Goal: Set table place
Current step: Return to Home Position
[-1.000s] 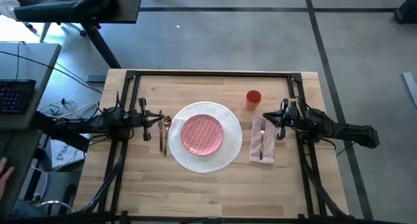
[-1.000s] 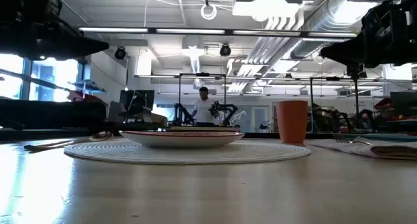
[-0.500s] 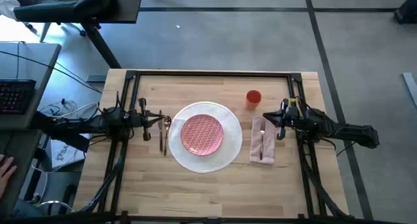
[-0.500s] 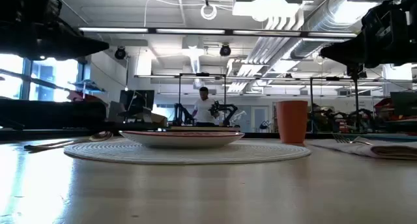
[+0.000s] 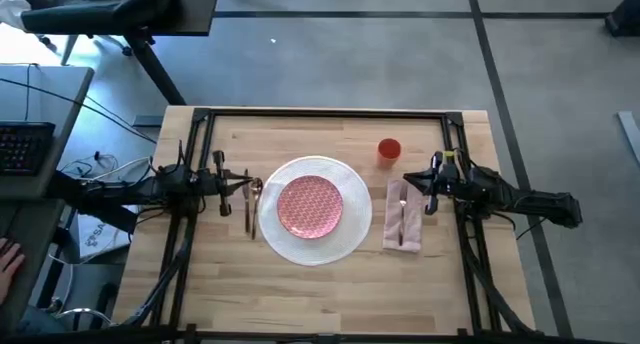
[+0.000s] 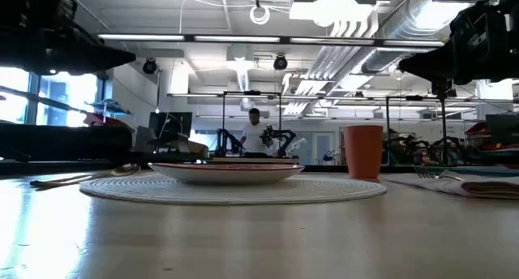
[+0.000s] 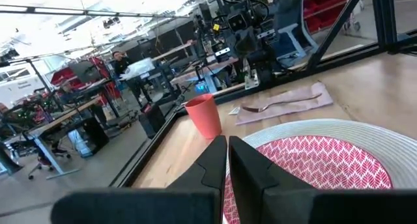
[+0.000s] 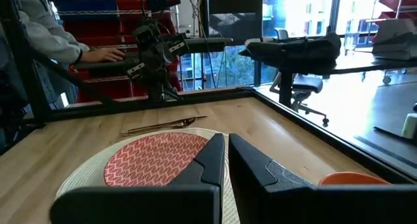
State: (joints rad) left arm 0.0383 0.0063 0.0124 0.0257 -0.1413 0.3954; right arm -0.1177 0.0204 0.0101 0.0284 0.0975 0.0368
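Place setting [image 5: 330,209] is sitting in the middle of the table [image 5: 300,294], every piece down. Pink plate [image 5: 310,206] is resting centred on the white placemat [image 5: 345,242], so the stack is acting as the anchor for the rest. Knife and spoon [image 5: 251,206] are lying parallel, just beside the white placemat's left edge. Napkin [image 5: 392,234] is lying just beside the right edge and is carrying the fork [image 5: 401,214] lengthwise on top, working as the fork's bed. Cup [image 5: 389,149] is standing upright, up-right of the white placemat in the high view. It is near the napkin's end but apart from it, which is the usual drink spot.

Left gripper [image 5: 244,184] is hovering over the upper ends of the knife and spoon, raised off the table. Its fingers are pressed together on nothing. Right gripper [image 5: 407,181] is hovering over the napkin's upper end, likewise closed and empty.

Judging by this, nothing is waiting to be carried, so closed, lifted claws are fitting a pull-back to rest. The setting is looking complete. Any retreat is calling for going up and outward, since the cup is standing near the right gripper and the cutlery is lying under the left.
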